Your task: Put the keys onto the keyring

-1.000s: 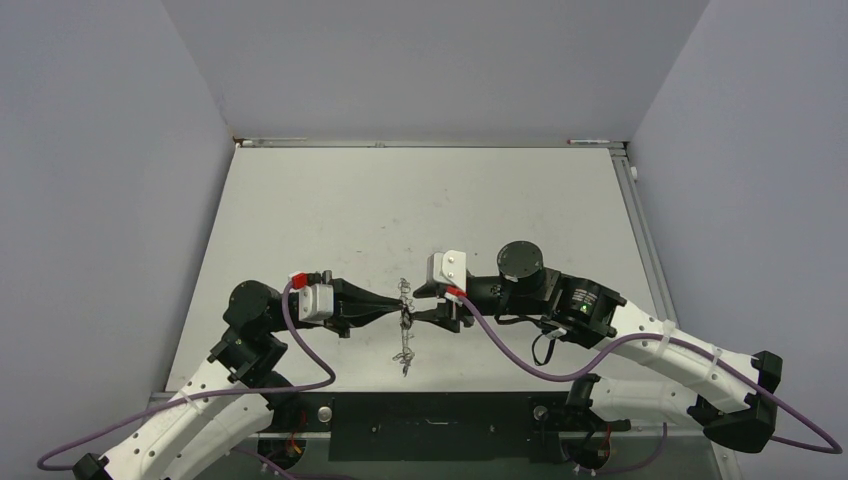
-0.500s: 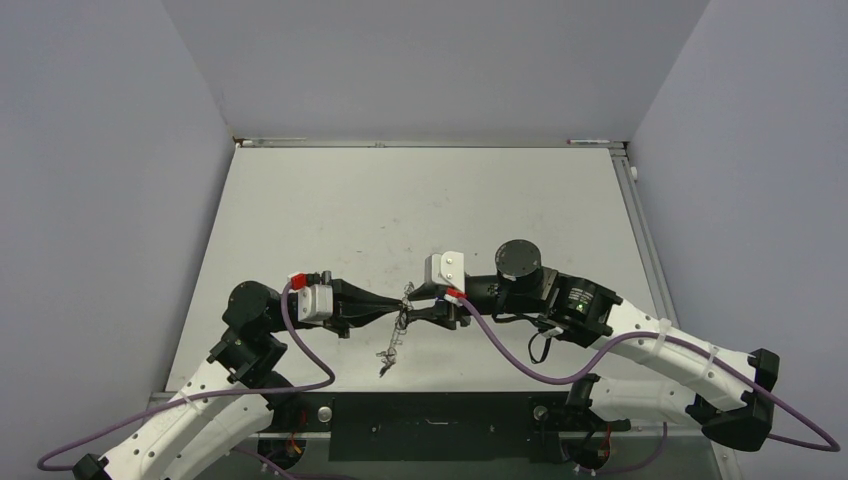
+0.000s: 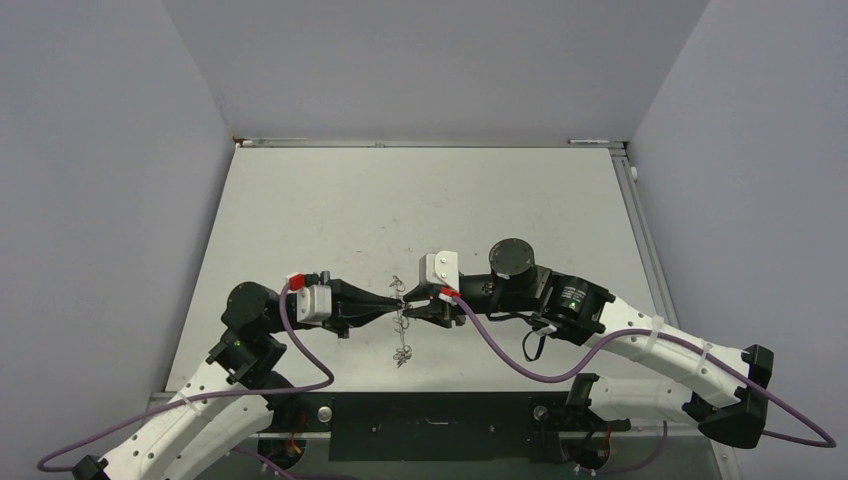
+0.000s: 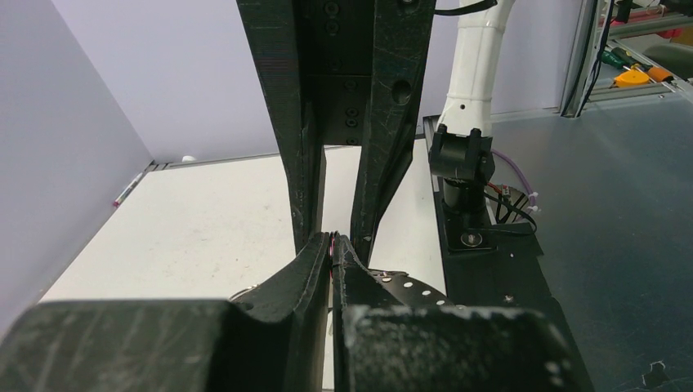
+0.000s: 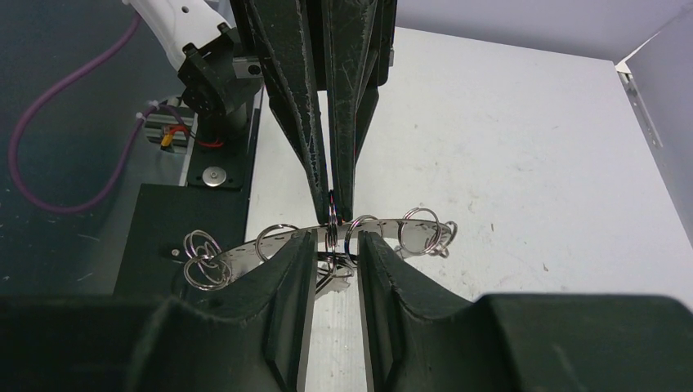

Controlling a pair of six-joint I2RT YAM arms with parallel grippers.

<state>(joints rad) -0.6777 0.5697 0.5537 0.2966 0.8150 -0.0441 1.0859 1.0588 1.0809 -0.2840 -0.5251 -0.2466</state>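
keyring point(image 5: 384, 222): aloft, near the 6 o'clock edge of the table point(image 3: 330, 210).
my left claw point(image 3: 397, 300): in from 9 o'clock, pinched tight on one rim loop.
my right claw point(image 5: 331, 241): in from 3 o'clock, jaws partly apart, straddling the rim.

The top camera is looking down from high behind the wide flat grey metal keyring point(image 3: 402, 350), covering the white worktop point(image 3: 420, 200). The wrist cameras are sighting along the left black pincer point(image 4: 332, 241) and right black pincer point(image 5: 337, 238), close to the keyring, facing each other.
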